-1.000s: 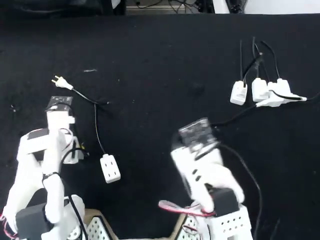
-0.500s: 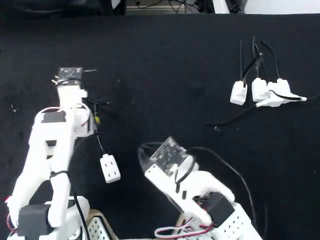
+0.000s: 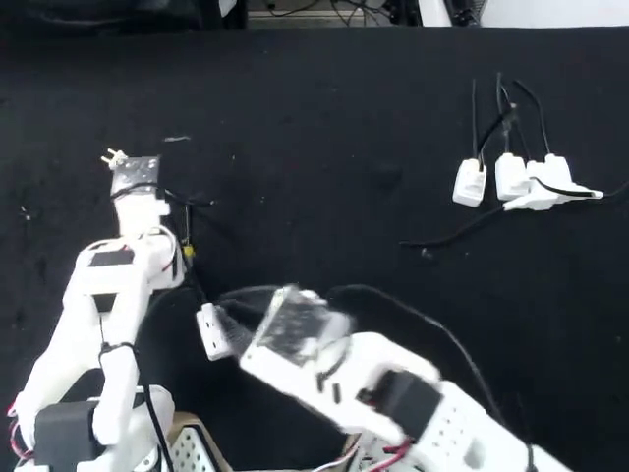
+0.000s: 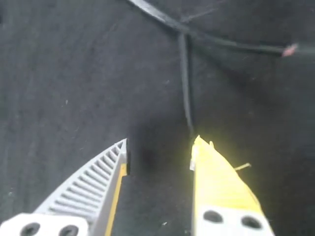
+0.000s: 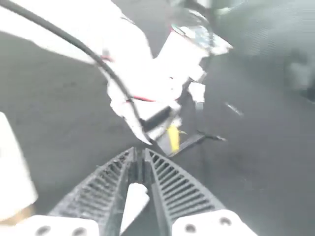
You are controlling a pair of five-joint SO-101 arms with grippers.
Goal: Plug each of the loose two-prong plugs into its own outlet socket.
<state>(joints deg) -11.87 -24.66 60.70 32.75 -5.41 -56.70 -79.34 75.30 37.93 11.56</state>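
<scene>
Left gripper (image 4: 157,147) hangs open over the black cloth (image 4: 69,73), holding nothing. Its grey ribbed finger (image 4: 98,182) and yellow finger (image 4: 216,182) flank a bare gap, and a black cord (image 4: 184,78) runs to the yellow tip. From above, the left arm (image 3: 98,295) stretches away from its base, wrist just short of the 2-prong plug (image 3: 115,157). Right gripper (image 5: 140,152) is all but closed; a pale piece low between its fingers I cannot identify. The right arm (image 3: 344,379) is raised, turned toward the left arm, its wrist just beside the white outlet socket (image 3: 209,332). A cluster of white plugs and sockets (image 3: 511,177) lies far right, well apart. Loose cables (image 3: 339,12) show beyond the table's far edge.
</scene>
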